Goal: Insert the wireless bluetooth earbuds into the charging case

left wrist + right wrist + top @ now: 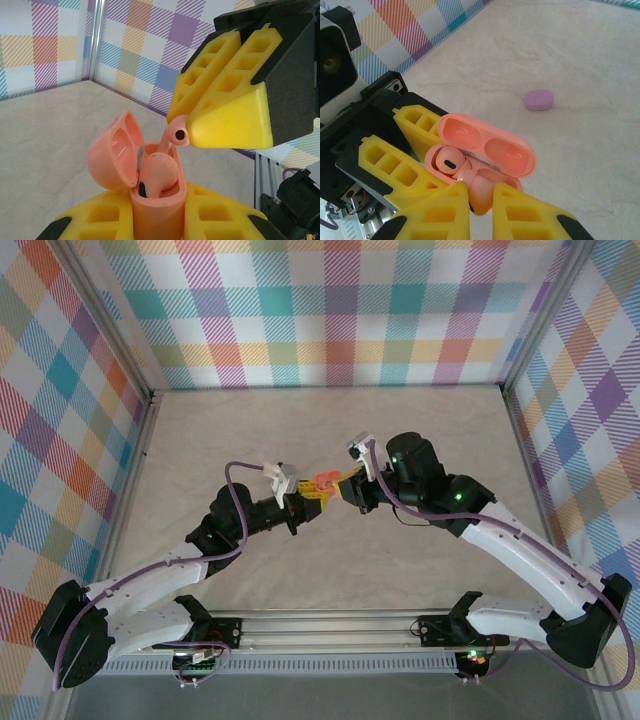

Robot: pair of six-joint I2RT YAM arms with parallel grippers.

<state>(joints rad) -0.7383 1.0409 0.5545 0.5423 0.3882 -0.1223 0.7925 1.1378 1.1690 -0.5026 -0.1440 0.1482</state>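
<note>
1. Over the pale bench [330,430], the two arms are meeting in mid-air, tip to tip. A lilac pebble-shaped item [538,99] is lying well apart on the surface; whether it is a case or a bud cannot be told.
2. The left tool [303,500] is clamping the salmon charging case [156,215] by its lower body, mouth up. It is best serving as a steady anvil here, not moving to meet the bud.
3. The right tool [481,202], fingers pressed together, is pinching the second earbud [176,134] at its very tips, just above the open case.
4. The lid [116,152] is standing swung back on its hinge. The safest approach is probably from the side away from the hinge, so nothing is nudging it shut.
5. The seated earbud [157,172] is filling one well, so the free well beside it is the target.
6. The held bud's stem appears to be angling down behind its seated twin. The descent is calling for a stem lined up with the well, a slow drop, and no release until the bud is sitting flush; so slim a pinch is risking a slip.
</note>
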